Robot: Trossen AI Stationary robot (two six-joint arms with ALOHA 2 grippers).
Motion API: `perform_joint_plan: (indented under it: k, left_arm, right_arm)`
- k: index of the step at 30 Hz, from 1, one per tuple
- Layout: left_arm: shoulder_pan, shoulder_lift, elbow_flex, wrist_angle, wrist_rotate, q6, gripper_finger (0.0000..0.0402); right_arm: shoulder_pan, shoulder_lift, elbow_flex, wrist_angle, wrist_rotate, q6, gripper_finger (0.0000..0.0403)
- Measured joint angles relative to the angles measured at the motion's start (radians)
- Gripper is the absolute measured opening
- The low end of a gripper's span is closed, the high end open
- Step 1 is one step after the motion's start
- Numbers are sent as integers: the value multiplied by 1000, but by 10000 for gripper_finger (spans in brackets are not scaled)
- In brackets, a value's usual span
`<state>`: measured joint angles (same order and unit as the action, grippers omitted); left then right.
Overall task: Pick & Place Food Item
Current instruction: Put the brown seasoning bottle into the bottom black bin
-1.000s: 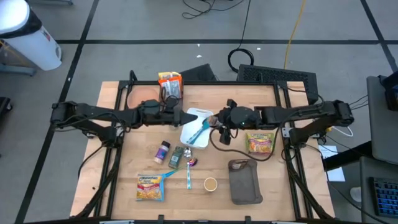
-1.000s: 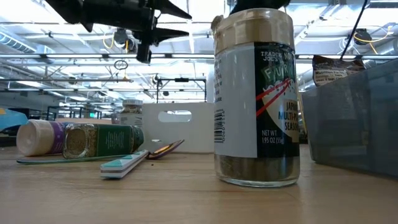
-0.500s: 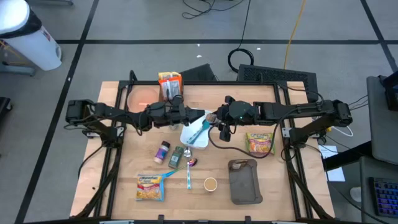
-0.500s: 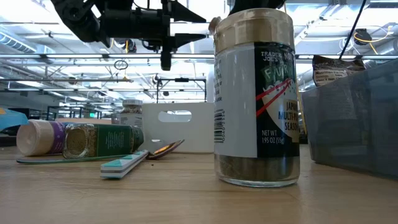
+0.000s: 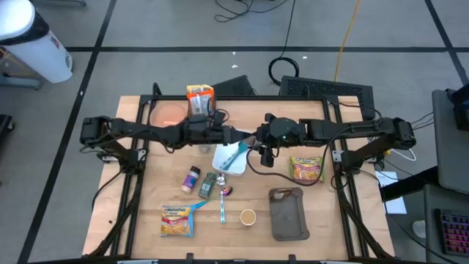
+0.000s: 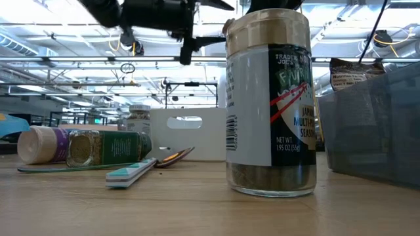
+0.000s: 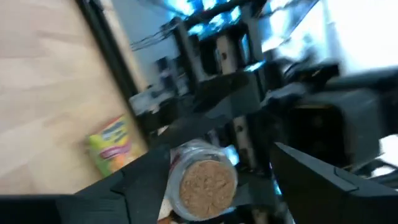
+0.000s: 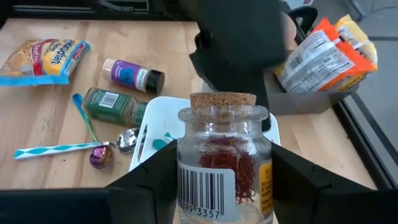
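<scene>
I see the pale wooden table [image 5: 146,213], above it both dark arms meeting mid-table. My right gripper [image 8: 211,186] pinches the clear cork-stoppered saffron jar [image 8: 225,163] over the white tray [image 5: 229,158]. My left gripper [image 7: 217,180] stands spread around its cork end.

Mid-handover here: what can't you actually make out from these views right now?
- Cork-stoppered jar: the bottom edge of the right wrist view cuts off its base.
- Left gripper: the left wrist view is motion-blurred, so contact with the jar can't be judged.
- Handover point: in the high view both arms cover it.
- White tray: part of it is hidden under the arms from above.
</scene>
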<state>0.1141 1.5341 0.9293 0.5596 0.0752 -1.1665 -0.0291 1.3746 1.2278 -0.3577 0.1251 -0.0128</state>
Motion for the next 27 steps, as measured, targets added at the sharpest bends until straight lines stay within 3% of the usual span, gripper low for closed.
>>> perform_joint_plan:
  k: [4, 9, 27]
  left_arm:
    - [-1, 1, 123, -311, 23, 106, 291]
    - [4, 11, 217, -480, 22, 165, 280]
    - [37, 13, 228, -495, 75, 134, 219]
  right_arm:
    - [-13, 0, 0, -21, 2, -3, 182]
    - [-18, 0, 0, -22, 1, -9, 182]
    - [-23, 1, -1, 17, 28, -44, 182]
